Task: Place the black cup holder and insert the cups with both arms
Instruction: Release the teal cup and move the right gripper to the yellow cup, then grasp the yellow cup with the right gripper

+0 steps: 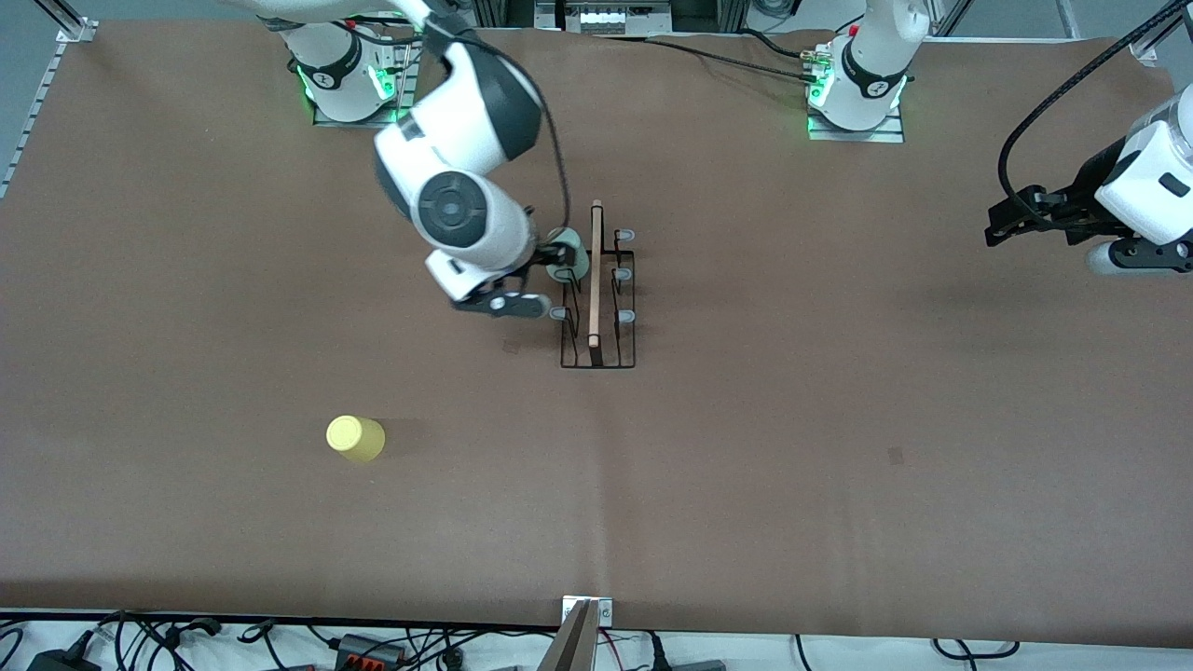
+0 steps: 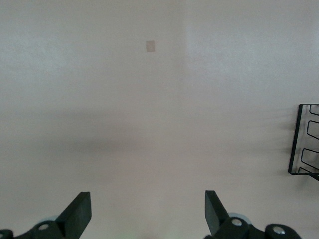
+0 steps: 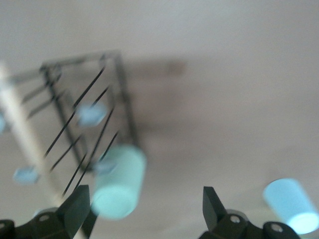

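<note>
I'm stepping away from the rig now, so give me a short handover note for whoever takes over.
Right gripper: open, beside the black cup holder, nothing held.
Left gripper: open, waiting over the table's left-arm end.
Done: holder placed mid-table; mint green cup sits on one of its prongs.
Left: yellow cup, nearer the front camera, and light blue cup, seen only in the right wrist view.

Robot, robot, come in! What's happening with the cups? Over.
Right gripper open beside the holder, mint cup on a prong. Left gripper open, waiting. Yellow cup on the table.
</note>
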Controlling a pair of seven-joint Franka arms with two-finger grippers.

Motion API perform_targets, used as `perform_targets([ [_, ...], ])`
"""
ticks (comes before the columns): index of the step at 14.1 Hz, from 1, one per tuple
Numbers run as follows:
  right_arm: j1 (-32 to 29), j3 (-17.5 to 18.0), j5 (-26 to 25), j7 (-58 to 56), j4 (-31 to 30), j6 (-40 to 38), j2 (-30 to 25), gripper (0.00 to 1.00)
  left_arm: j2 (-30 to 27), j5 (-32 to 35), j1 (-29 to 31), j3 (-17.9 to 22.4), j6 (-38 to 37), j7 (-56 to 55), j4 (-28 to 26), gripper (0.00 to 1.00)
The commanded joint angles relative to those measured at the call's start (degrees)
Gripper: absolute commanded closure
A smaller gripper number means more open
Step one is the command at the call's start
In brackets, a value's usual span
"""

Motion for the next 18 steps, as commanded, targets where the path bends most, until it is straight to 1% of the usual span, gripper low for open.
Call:
perform_targets([
  [1,-1.98,-7.20,-2.74,1.14,1.57,0.10,2.23,0.00,1.02,0.04,0.03,-0.03,-0.89,-0.49,2.06,0.00],
  [2,-3.64,-8.88,-3.00,0.27,3.22,2.28,4.16,0.00,1.02,0.04,0.12,-0.03,-0.97,-0.48,2.07,0.00],
  [3,-5.83,-9.77,-2.91,-0.70,4.72,4.13,5.74,0.00,0.94,-0.05,0.21,-0.03,-1.24,-0.57,2.07,0.00],
  [5,-9.27,-9.95,-3.18,-5.34,8.50,5.47,9.26,0.00,1.02,-0.05,0.21,-0.03,-1.15,-0.57,2.07,0.00],
  [7,-12.17,-9.95,-3.26,-12.10,10.35,5.99,12.42,0.00,1.02,0.04,0.12,-0.11,-1.15,-0.57,2.41,0.00],
  [9,-14.45,-9.95,-3.27,-18.43,11.06,11.68,15.24,0.00,0.94,-0.05,-0.23,-0.11,-1.15,-0.66,2.77,0.00],
  [11,-15.25,-9.87,-3.09,-24.24,11.15,16.61,17.00,0.00,0.93,-0.14,-0.23,-0.11,-1.33,-0.66,2.77,0.00],
  [13,-15.17,-9.87,-3.18,-24.88,11.15,19.26,17.80,0.00,0.93,-0.14,-0.06,-0.11,-1.41,-0.75,2.77,0.00],
  [18,-16.13,-9.78,-3.09,-30.41,11.06,19.44,19.73,0.00,1.02,-0.05,0.38,0.50,-3.35,-0.75,2.59,0.00],
])
